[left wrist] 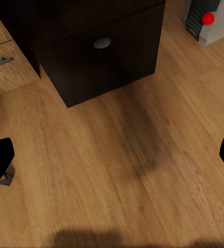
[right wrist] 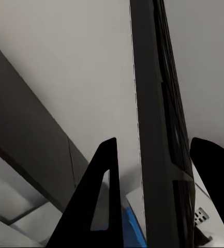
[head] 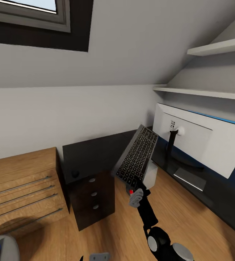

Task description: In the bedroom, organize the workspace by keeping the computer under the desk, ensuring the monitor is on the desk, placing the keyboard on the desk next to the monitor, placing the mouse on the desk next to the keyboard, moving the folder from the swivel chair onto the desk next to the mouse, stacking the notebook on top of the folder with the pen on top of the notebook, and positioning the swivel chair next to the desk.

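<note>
Above desk [head: 95, 152], right pincer [head: 138, 185] grasps tilted keyboard [head: 137, 155]; left wrist view: computer [left wrist: 207, 19], left pincer [left wrist: 112, 157] released.

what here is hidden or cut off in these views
- computer: head view, mostly behind the held keyboard.
- monitor: head view, only its white back shows; the screen side faces away.
- swivel chair: head view, cut off by the corner.
- desk: left wrist view, top cut by the edge.
</note>
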`<state>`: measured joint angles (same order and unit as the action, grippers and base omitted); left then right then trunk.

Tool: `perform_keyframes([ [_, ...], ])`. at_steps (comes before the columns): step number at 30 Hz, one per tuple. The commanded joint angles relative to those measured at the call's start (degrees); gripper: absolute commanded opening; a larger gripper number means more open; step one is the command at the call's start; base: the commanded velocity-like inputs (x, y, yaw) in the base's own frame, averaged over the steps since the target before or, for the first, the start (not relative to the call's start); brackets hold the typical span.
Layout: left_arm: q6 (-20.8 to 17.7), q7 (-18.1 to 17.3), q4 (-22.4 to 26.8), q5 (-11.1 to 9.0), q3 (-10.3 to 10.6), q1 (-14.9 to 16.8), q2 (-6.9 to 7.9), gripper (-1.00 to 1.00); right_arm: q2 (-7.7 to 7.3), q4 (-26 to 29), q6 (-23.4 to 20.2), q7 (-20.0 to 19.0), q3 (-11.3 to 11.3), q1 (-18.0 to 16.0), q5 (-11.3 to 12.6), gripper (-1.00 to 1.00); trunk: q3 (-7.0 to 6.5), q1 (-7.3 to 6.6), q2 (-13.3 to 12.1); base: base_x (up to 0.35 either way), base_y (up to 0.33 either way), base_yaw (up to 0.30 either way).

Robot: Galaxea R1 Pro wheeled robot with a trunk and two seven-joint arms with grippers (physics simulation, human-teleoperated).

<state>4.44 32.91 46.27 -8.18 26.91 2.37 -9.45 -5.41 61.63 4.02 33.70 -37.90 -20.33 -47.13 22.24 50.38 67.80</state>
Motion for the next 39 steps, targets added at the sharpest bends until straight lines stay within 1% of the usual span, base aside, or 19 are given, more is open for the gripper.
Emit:
perform_keyframes([
  [1,0.45,0.31,-0.04,-0.61,0.25,0.06,0.02,1.00,1.13,-1.45,-1.68,2.09,-0.19,-0.06,-0.24,-1.00,0.06,0.00,0.04,0.000,0.000,0.000],
  [3,0.47,0.31,-0.04,-0.61,0.25,0.03,0.03,1.00,2.33,-3.36,-2.68,4.12,-0.28,-0.06,-0.17,-1.00,0.06,0.00,0.04,0.000,0.000,0.000],
  [4,0.47,0.31,-0.04,-0.61,0.25,0.03,0.04,1.00,2.70,-3.98,-2.89,4.96,-0.30,-0.06,-0.14,-1.00,0.06,0.00,0.04,0.000,0.000,0.000],
  [7,0.47,0.33,-0.04,-0.61,0.25,0.03,0.04,1.00,3.25,-4.69,-3.01,6.63,-0.34,-0.06,0.03,-1.00,0.06,0.00,0.04,0.000,0.000,0.000],
  [9,0.46,0.38,-0.04,-0.61,0.25,0.06,0.04,1.00,3.54,-4.92,-2.75,8.31,-0.37,-0.04,0.66,-1.00,0.06,0.00,0.04,0.000,0.000,0.000],
  [11,0.42,0.48,-0.04,-0.61,0.25,0.04,0.05,1.00,3.85,-5.09,-2.20,11.13,-0.40,-0.01,3.05,-1.00,0.06,0.00,0.04,0.000,0.000,0.000],
  [12,0.41,0.50,-0.04,-0.61,0.25,0.03,0.05,1.00,3.90,-5.11,-2.06,11.71,-0.40,-0.01,3.78,-1.00,0.07,0.00,0.04,0.000,0.000,0.000],
  [14,0.34,0.53,-0.08,-0.64,0.25,0.05,0.09,1.00,4.03,-5.18,-1.53,13.19,-0.42,0.00,6.27,-1.00,0.08,0.00,0.04,0.000,0.000,0.011],
  [15,0.20,0.42,-0.89,-0.63,0.36,0.07,0.07,1.00,4.07,-5.21,-1.29,13.84,-0.45,0.01,7.40,-1.00,0.09,0.00,0.04,0.000,0.000,0.147],
  [16,0.16,0.36,-2.21,-0.35,0.52,0.05,0.02,1.00,4.08,-5.27,-1.20,14.01,-0.48,0.02,7.83,-1.00,0.09,0.00,0.04,0.000,0.000,0.208],
  [20,0.25,0.24,-4.63,1.30,0.46,0.05,0.16,1.00,4.16,-5.80,-1.13,14.19,-0.57,0.02,8.17,-1.00,0.15,0.00,0.04,0.000,0.000,0.239],
  [22,0.27,0.23,-4.88,1.48,0.40,0.04,0.28,1.00,4.17,-5.91,-1.12,14.20,-0.58,0.02,8.22,-1.00,0.22,0.00,0.04,0.000,0.000,0.245],
  [24,0.29,0.23,-5.13,1.55,0.37,0.03,0.34,1.00,4.17,-6.01,-1.14,14.20,-0.59,0.02,8.24,-1.00,0.32,0.00,0.04,0.000,0.000,0.237],
  [25,0.36,0.24,-5.83,1.54,0.29,0.04,0.41,1.00,4.22,-6.87,-1.13,14.22,-0.64,0.03,8.17,-1.00,0.38,0.00,0.04,0.000,0.000,0.192],
  [30,0.39,0.30,-6.30,1.50,0.10,0.05,0.71,1.00,4.26,-9.31,-1.04,14.28,-0.68,0.00,7.97,-1.00,0.52,0.00,0.04,0.000,0.000,0.080],
  [39,0.47,0.39,-6.38,1.50,-0.01,0.04,0.83,1.00,4.17,-9.77,-1.12,14.02,-1.12,0.02,7.93,-1.00,0.54,0.00,0.04,0.000,0.000,0.005],
])
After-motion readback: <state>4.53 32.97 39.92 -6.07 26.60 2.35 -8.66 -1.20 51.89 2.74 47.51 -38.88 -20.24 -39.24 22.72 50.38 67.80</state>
